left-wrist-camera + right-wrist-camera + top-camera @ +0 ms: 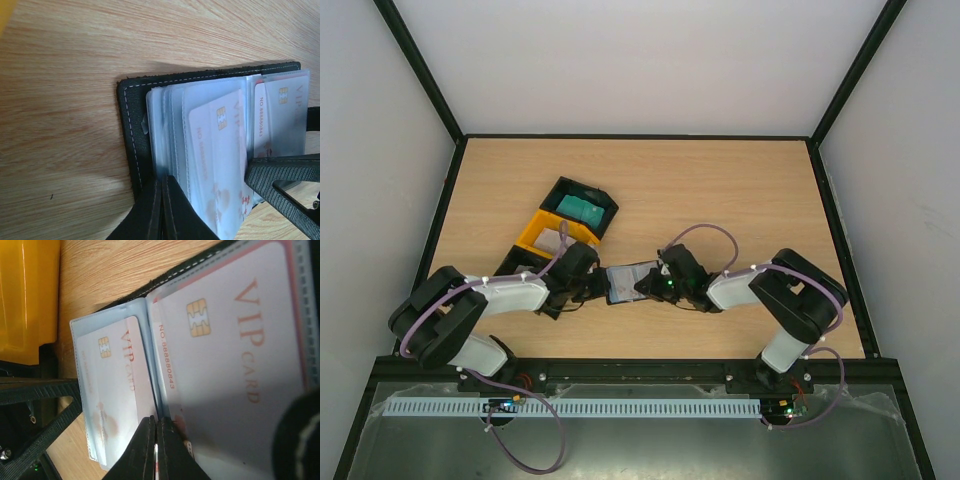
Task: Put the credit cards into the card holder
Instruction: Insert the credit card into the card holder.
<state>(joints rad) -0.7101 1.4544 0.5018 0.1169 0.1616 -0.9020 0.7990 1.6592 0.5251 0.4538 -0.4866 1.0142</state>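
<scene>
The card holder [625, 282] lies open on the table between my two grippers, its black stitched cover [131, 125] under clear sleeves. Two red-and-white credit cards [112, 385] [230, 340] sit inside the sleeves. My left gripper [164, 182] is shut, with its tips at the holder's near edge beside the sleeves. My right gripper [156, 422] is shut, its tips pressed at the fold between two sleeves. A teal credit card [582, 208] lies in a black tray, and a whitish-grey one [552, 240] in a yellow tray.
The black tray [563, 188] and the yellow tray [532, 236] stand just behind the left gripper [600, 287]. The right gripper [642, 285] faces it across the holder. Black frame rails edge the table.
</scene>
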